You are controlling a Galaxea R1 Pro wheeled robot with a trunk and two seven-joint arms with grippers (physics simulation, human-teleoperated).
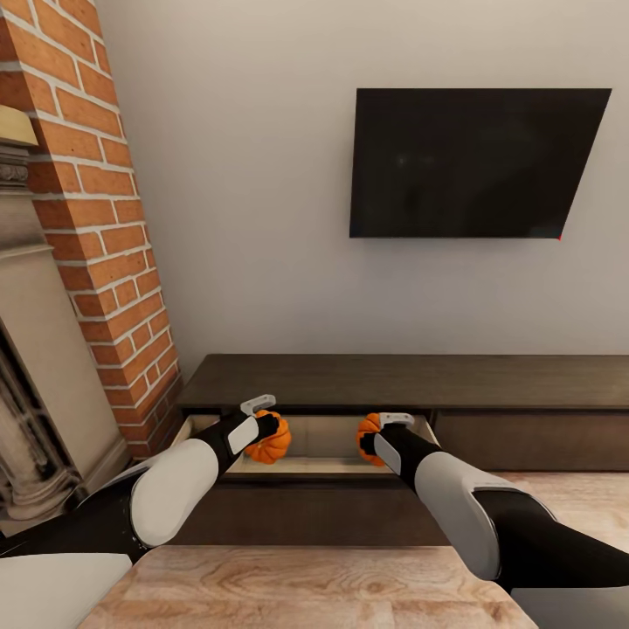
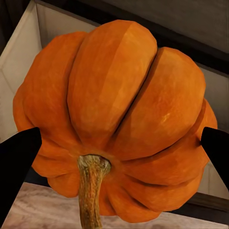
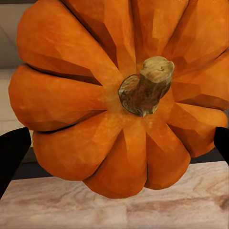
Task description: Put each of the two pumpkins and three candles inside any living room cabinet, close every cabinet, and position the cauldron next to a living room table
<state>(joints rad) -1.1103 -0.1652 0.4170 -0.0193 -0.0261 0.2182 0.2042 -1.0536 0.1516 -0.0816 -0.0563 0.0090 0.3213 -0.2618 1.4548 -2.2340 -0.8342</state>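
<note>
Each of my grippers holds an orange ribbed pumpkin over the open drawer (image 1: 323,435) of the dark-brown cabinet (image 1: 411,380). The left gripper (image 1: 273,428) is shut on one pumpkin (image 1: 269,445) at the drawer's left part. In the left wrist view that pumpkin (image 2: 119,119) sits between the black fingertips (image 2: 19,157), stem toward the camera. The right gripper (image 1: 374,437) is shut on the other pumpkin (image 1: 368,434) at the drawer's right part. The right wrist view shows this pumpkin (image 3: 114,95) with its stem up. Candles, cauldron and table are out of view.
A red-brick fireplace column (image 1: 105,245) with an ornate surround (image 1: 35,411) stands left of the cabinet. A black TV (image 1: 472,162) hangs on the white wall above. Light wood floor (image 1: 568,494) lies to the right. A wood-grain surface (image 1: 297,585) sits just below my arms.
</note>
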